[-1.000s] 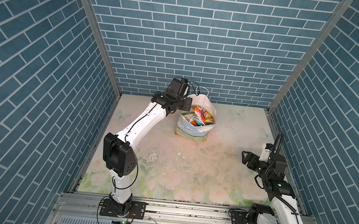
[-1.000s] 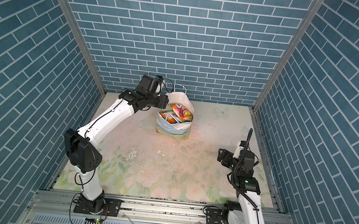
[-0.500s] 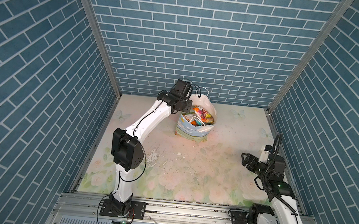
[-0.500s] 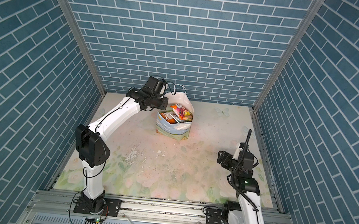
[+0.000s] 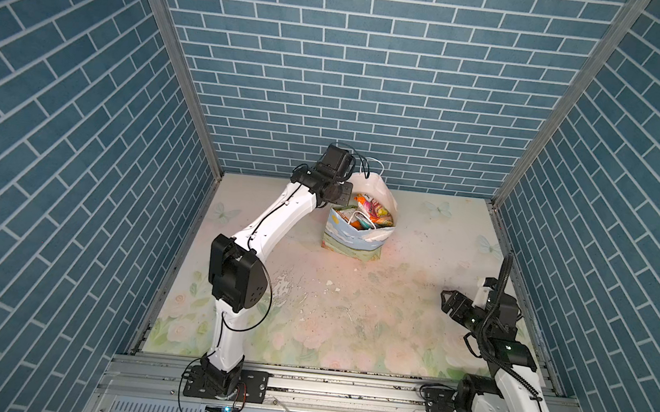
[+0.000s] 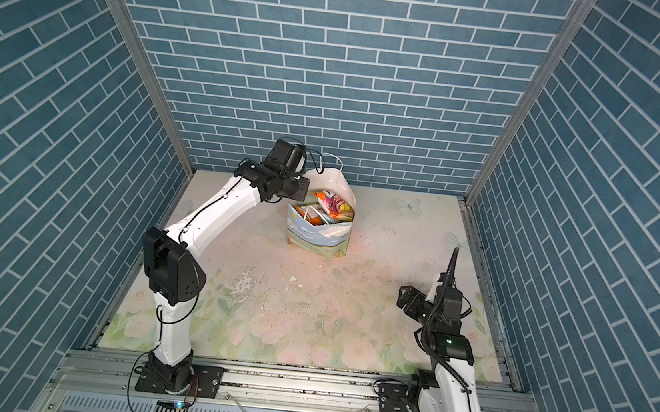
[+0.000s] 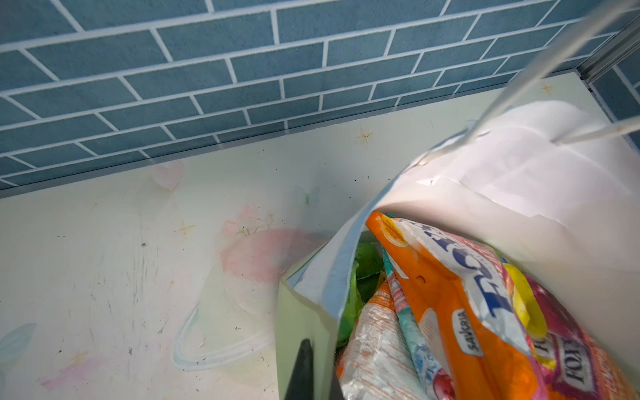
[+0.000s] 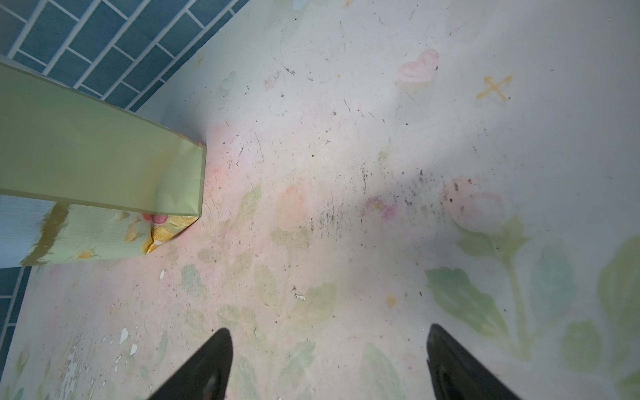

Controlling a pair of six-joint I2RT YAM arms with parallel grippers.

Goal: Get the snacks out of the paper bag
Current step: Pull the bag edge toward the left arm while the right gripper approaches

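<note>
The paper bag (image 5: 352, 238) (image 6: 316, 239) stands upright at the back of the table, its mouth open and white inside. The snacks (image 5: 369, 215) (image 6: 332, 209) fill it to the rim. In the left wrist view an orange packet (image 7: 450, 294) lettered SAVORIA lies on top of white, teal, green and pink ones. My left gripper (image 5: 342, 193) (image 7: 320, 381) is shut on the bag's left side wall (image 7: 304, 311), one finger outside and one inside. My right gripper (image 5: 448, 305) (image 8: 327, 363) hovers open and empty over the table at the front right.
The back wall is just behind the bag, and a white cord handle (image 7: 519, 69) rises past the left wrist camera. The bag's lower corner (image 8: 173, 194) shows in the right wrist view. The floral table (image 5: 349, 322) is scuffed, with small flakes.
The left gripper's jaws have closed on the bag's side wall, and the left arm's elbow has swung to the right. The right arm has lowered a little, and the bag has stayed put.
</note>
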